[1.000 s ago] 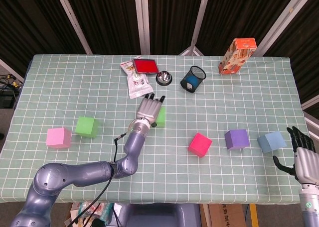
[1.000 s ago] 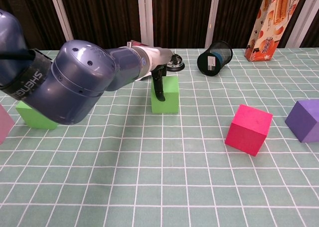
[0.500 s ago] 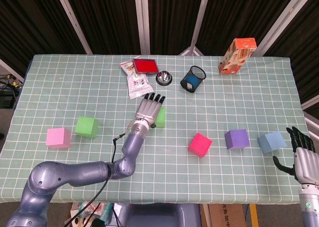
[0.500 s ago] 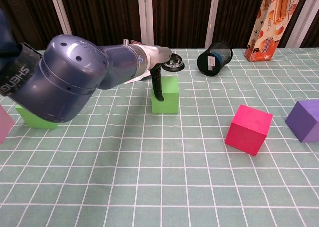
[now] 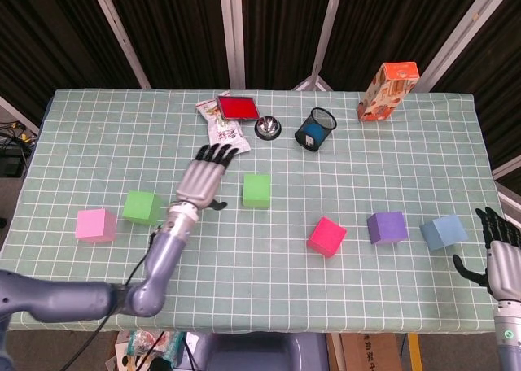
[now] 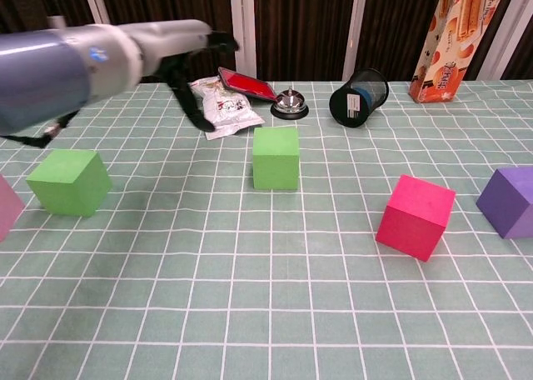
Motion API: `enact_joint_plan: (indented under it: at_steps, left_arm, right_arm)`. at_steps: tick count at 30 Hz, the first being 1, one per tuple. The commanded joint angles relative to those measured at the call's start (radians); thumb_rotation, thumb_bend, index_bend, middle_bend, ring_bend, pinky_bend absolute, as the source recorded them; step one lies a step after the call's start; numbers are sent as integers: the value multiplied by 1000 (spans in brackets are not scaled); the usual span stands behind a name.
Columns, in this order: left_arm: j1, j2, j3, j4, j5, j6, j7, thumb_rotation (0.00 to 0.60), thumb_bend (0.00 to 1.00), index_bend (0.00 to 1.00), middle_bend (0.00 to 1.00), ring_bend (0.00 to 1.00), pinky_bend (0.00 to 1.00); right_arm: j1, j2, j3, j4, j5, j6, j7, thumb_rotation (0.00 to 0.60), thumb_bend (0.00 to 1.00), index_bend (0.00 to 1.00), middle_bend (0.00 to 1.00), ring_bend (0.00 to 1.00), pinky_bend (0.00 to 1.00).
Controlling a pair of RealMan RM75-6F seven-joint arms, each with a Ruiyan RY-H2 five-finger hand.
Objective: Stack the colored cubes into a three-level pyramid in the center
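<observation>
Green cube alone mid-table, left hand beside it w/ fingers spread, holding nothing.

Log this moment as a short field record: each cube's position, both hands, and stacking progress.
center green cube: alone on the table, nothing on it
left green cube: beside the pink cube
magenta cube: right of center
purple cube: next to the blue cube
left hand: fingers spread, holding nothing, left of the center green cube
right hand: holding nothing, at the right table edge
stacking: none stacked yet
</observation>
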Motion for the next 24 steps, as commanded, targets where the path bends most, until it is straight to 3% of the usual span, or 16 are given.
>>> enact_joint_plan:
  at_steps: [1, 7, 9, 13, 19, 24]
  left_arm:
    - [181, 143, 148, -133, 221, 150, -145, 600, 171, 23, 23, 5, 50]
    - [338, 215, 260, -146, 391, 288, -257, 600, 147, 16, 10, 5, 44]
    - [426, 248, 318, -134, 464, 366, -317, 600, 121, 5, 2, 3, 32]
    - [530, 291, 380, -116, 520, 415, -401, 600, 76, 0, 0, 0, 11]
    - [625, 299, 397, -35, 587, 441, -508, 600, 76, 0, 0, 0, 11]
    - [653, 300, 379, 43, 636, 433, -544, 600, 75, 0, 0, 0, 11]
  right_arm:
    - [2, -7, 6, 4, 7, 11, -18, 600, 338, 0, 0, 0, 0]
    - [3, -19, 7, 10, 4, 27, -53, 600, 339, 0, 0, 0, 0]
    - [7, -25, 4, 15, -6, 35, -81, 600, 339, 0, 0, 0, 0]
    - [15, -27, -1, 13, -19, 37, -123, 600, 339, 0, 0, 0, 0]
    - [65, -13, 15, -42, -33, 3, -203, 600, 340, 0, 0, 0, 0]
    - [179, 1, 52, -141, -15, -115, -319, 600, 340, 0, 0, 0, 0]
